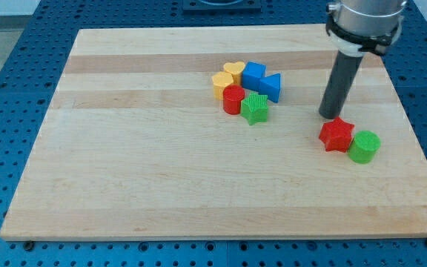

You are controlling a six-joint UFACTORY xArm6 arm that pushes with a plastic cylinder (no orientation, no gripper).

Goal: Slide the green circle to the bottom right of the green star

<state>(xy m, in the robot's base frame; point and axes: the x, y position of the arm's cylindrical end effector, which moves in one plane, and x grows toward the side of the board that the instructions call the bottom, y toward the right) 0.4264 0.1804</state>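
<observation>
My tip [329, 116] is being held just behind the red star [336, 135]. The green circle [364, 146] is sitting against that star, well right of the green star [256, 108]. No end effector jaws are fitted.

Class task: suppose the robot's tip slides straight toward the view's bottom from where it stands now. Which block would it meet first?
My tip stands just behind the red star, so it would probably meet that first. The green circle lies beside the star, toward the view's right, likely off that line.

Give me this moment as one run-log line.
my tip: just behind red star | green circle: touching red star's right | green star: in cluster, view's left of tip | slide: not done
</observation>
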